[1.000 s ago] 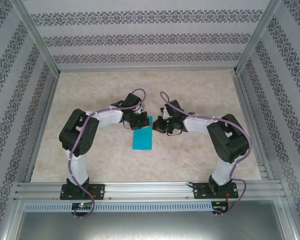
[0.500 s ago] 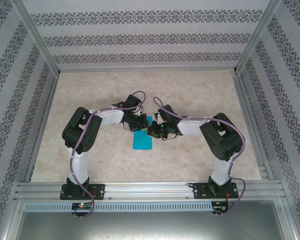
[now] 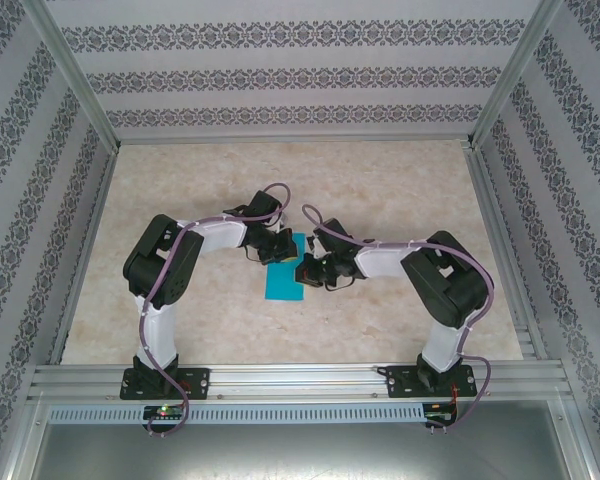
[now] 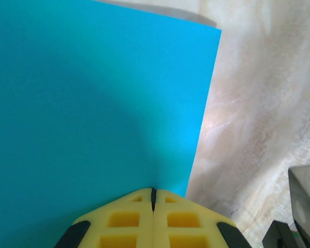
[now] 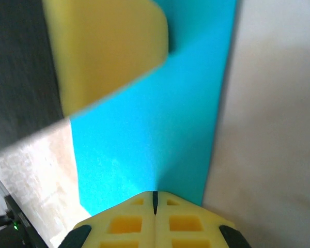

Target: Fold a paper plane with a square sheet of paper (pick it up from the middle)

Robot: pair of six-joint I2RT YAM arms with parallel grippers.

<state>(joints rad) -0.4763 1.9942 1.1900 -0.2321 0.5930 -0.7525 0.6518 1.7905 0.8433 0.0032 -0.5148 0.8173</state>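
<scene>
On the beige marbled tabletop (image 3: 400, 190), seen by my overhead camera, a thin teal-blue sheet of paper (image 3: 283, 285) lies as a narrow rectangle midway between the two arms. It is well in from the patterned walls (image 3: 300, 75). The left gripper (image 3: 277, 250) sits at the sheet's far end. The right gripper (image 3: 303, 270) is at its right side, and the two heads are just beside each other.

From the left wrist camera, I see the left gripper (image 4: 153, 192) with its yellow foam fingers (image 4: 124, 222) pressed flat together, no gap at the seam. The tips meet the sheet (image 4: 88, 103) near its right edge, with bare tabletop (image 4: 258, 103) beyond. Whether the tips only press on the paper or nip a layer of it, I cannot tell.

From the right wrist camera, the right gripper (image 5: 155, 195) is likewise closed tight, its tips at the near end of the sheet (image 5: 160, 129). The sheet runs away from them as a slim strip. The left gripper's blurred yellow finger (image 5: 108, 51) overlaps the strip's far left corner.
</scene>
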